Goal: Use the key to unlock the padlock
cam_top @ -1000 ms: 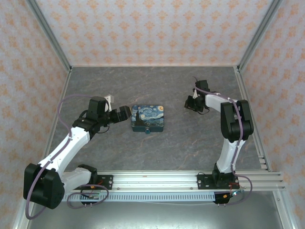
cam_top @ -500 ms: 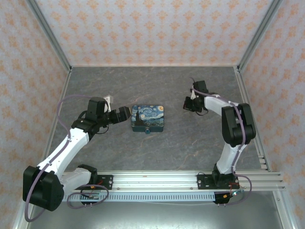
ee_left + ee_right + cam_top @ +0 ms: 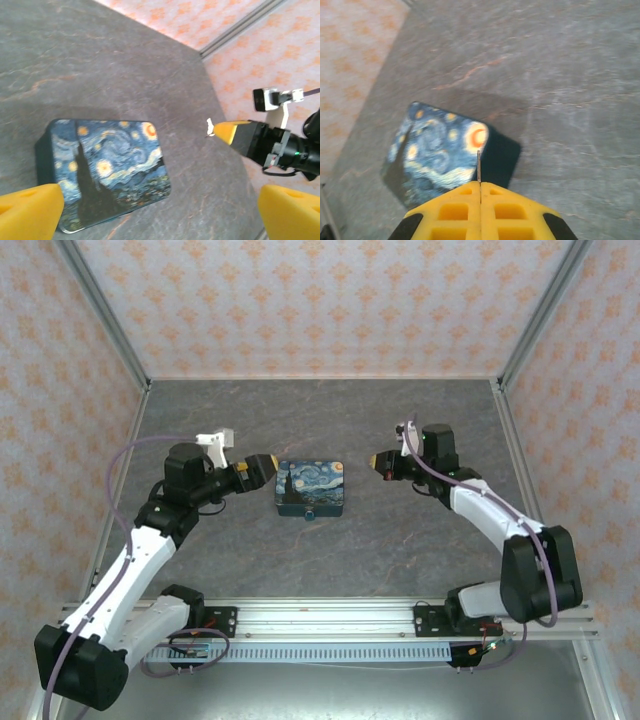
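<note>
The padlock (image 3: 311, 514) is a tiny teal body at the front edge of the night-sky painted box (image 3: 311, 486). My right gripper (image 3: 380, 462) hovers just right of the box, its tips turned toward it. In the right wrist view that gripper (image 3: 480, 184) is shut on the key (image 3: 479, 165), whose thin blade sticks out above the box (image 3: 440, 150). My left gripper (image 3: 262, 468) is close to the box's left side. Its yellow fingers (image 3: 30, 212) stand wide apart, open and empty, over the box (image 3: 105, 165). The right gripper (image 3: 231, 132) with the key (image 3: 210, 128) shows across from it.
The box lies mid-table on grey stone-patterned matting (image 3: 320, 420). Patterned walls with metal corner posts (image 3: 108, 315) close in the left, back and right. An aluminium rail (image 3: 400, 615) carrying both arm bases runs along the near edge.
The right gripper closed on the key at the table's right, then lifted and swung left toward the box. The left gripper rose a little and stayed open beside the box.
</note>
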